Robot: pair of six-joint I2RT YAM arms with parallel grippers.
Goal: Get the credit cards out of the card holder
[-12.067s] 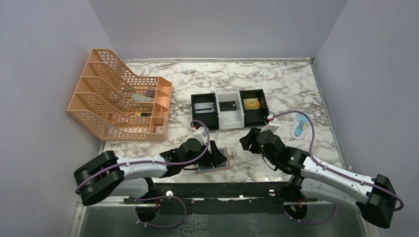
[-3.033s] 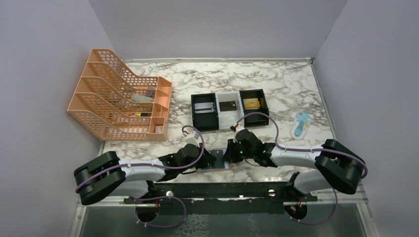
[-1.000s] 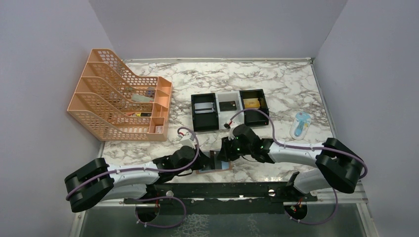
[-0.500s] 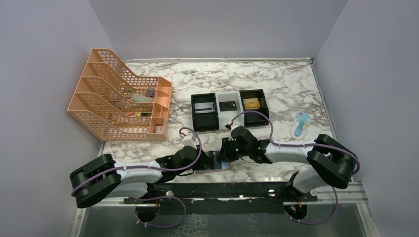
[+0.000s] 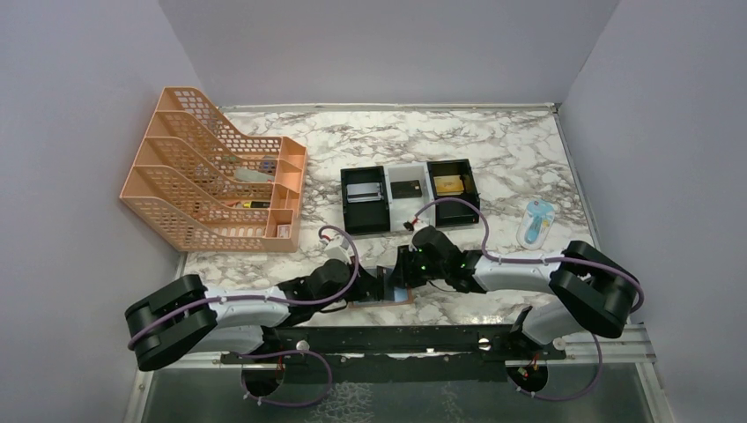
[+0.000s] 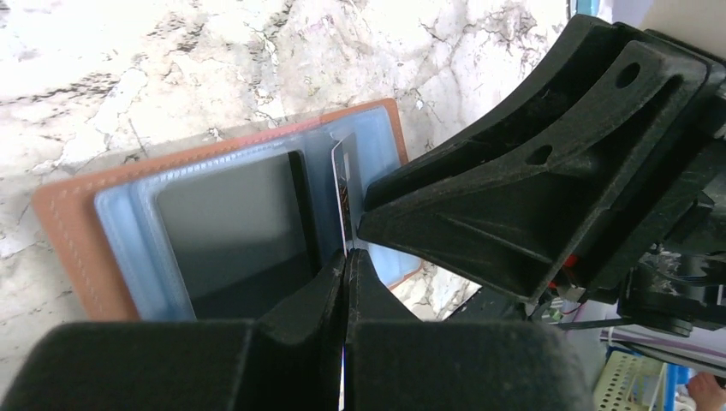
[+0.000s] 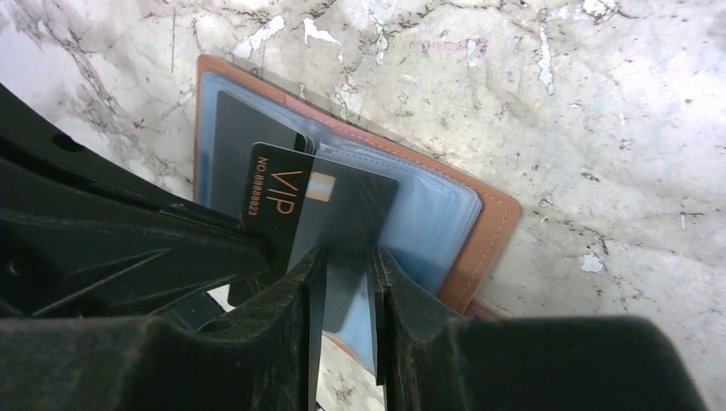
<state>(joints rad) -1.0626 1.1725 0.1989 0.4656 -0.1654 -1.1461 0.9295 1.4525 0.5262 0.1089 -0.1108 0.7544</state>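
The tan-brown card holder [image 7: 484, 235] lies open on the marble near the table's front edge [image 5: 403, 297], its light-blue sleeves up. A black credit card [image 7: 282, 193] marked VIP sticks half out of a sleeve. My left gripper [image 6: 345, 257] is shut on that card, which shows edge-on [image 6: 343, 197] in the left wrist view. My right gripper [image 7: 342, 257] is part open at the blue sleeve leaves, its jaws a narrow way apart. A second dark card [image 6: 231, 231] sits in the sleeve beside it. The two grippers almost touch over the holder [image 5: 389, 282].
A black-and-white three-compartment tray [image 5: 410, 196] with cards in it stands behind the grippers. An orange mesh file rack [image 5: 216, 172] is at the back left. A small blue-and-white packet [image 5: 536, 222] lies at the right. The black mounting rail [image 5: 396, 339] runs just in front of the holder.
The right arm came in from the right to the holder several seconds ago. Over the last second both grippers stay at the holder, and the left arm's elbow has shifted slightly.
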